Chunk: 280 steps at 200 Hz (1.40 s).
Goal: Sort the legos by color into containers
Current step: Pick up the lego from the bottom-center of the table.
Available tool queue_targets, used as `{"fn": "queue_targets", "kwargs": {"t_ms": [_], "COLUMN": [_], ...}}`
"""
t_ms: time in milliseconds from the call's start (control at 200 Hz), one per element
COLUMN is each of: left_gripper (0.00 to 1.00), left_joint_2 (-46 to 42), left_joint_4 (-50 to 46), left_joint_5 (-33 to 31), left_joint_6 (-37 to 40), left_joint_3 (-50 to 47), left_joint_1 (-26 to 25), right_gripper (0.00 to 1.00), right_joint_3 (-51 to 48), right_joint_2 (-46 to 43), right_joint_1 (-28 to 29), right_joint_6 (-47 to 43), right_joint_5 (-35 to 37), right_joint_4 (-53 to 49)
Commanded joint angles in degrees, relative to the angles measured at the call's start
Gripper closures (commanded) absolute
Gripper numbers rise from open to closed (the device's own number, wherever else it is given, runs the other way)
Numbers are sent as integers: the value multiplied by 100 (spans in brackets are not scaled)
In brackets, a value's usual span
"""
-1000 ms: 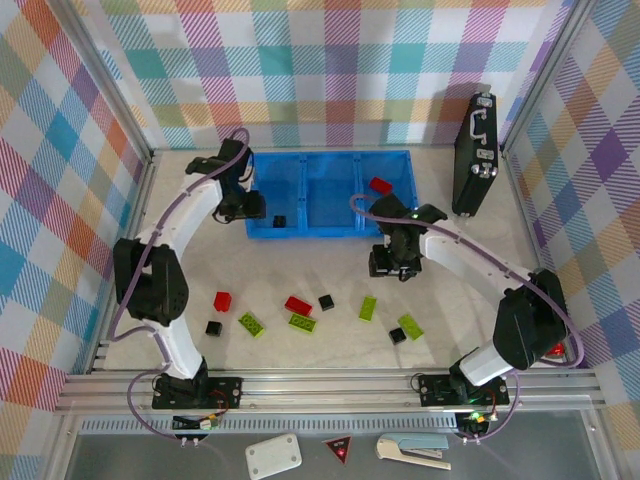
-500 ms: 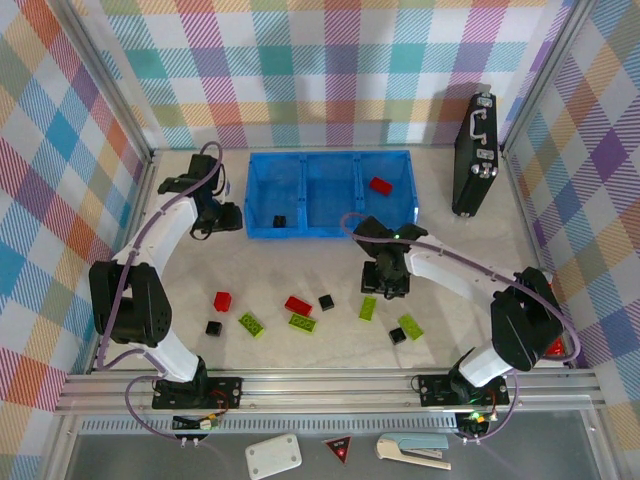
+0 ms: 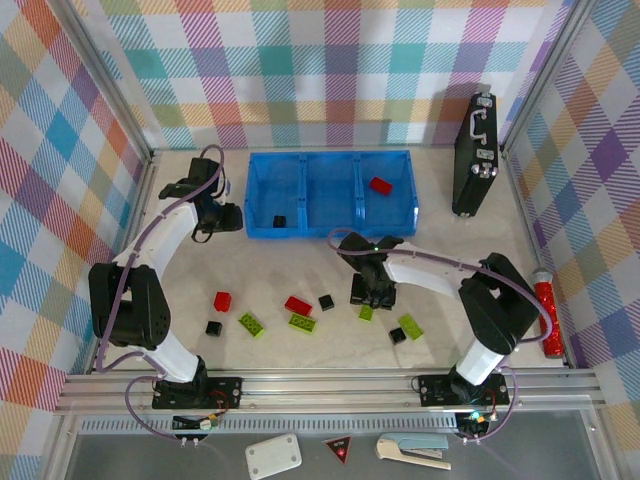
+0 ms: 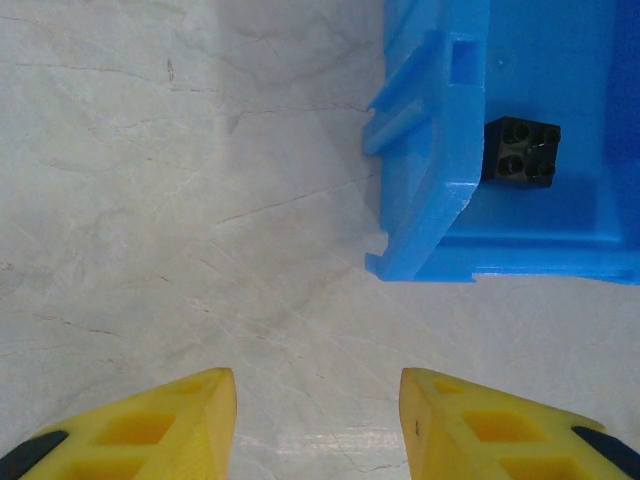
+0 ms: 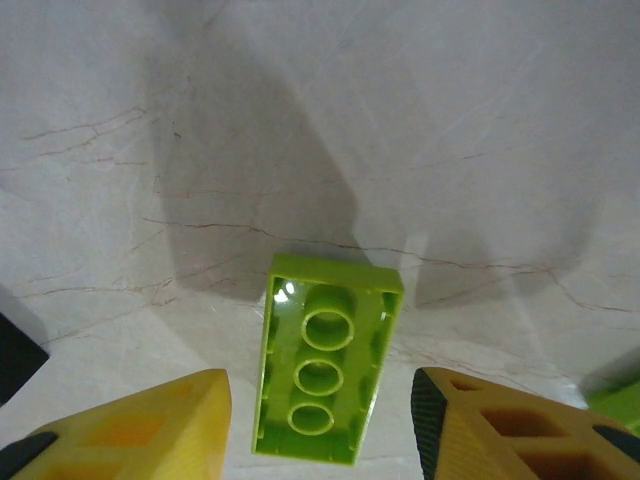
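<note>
Mostly plastic, on a stone-look worktop [image 4: 200,200]
Worktop smooth, pale, marble-veined, low sheen; lime-green lego [image 5: 325,370] glossy moulded plastic with a small highlight; black cube [image 4: 520,150] duller plastic; blue tray [image 4: 430,200] smooth semi-gloss plastic with ribbed walls; right gripper [image 5: 320,405] jaws matt yellow plastic, slightly grainy; enclosure walls [image 3: 330,60] look like printed checked cloth; frame rail [image 3: 330,385] brushed metal
</note>
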Motion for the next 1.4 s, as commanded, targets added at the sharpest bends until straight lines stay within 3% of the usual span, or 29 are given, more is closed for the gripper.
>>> {"fn": "queue_targets", "kwargs": {"t_ms": [0,425,655,900,1395], "left_gripper": [53,53,53,53,54], "left_joint_2": [-220,-203,-212,-206,-199], "left_joint_4": [86,86,71,67,60], "left_joint_5": [-12,35,35,34,35], "left_joint_6": [79,74,74,74,77], "left_joint_3": [-82,-81,-80,-82,-86], "left_joint_1": [68,68,68,68,77], "right_gripper": [47,60,61,55,62], "right_joint_3": [-71,-64,50,98,504], "right_joint_2": [129,313,350,505,287], "right_joint_1": [69,85,82,82,80], "right_joint_6": [200,165,50,-52,-372], "right_joint_5": [-103,-24,78,45,313], "right_joint_4": [121,60,-83,-68,-445]}}
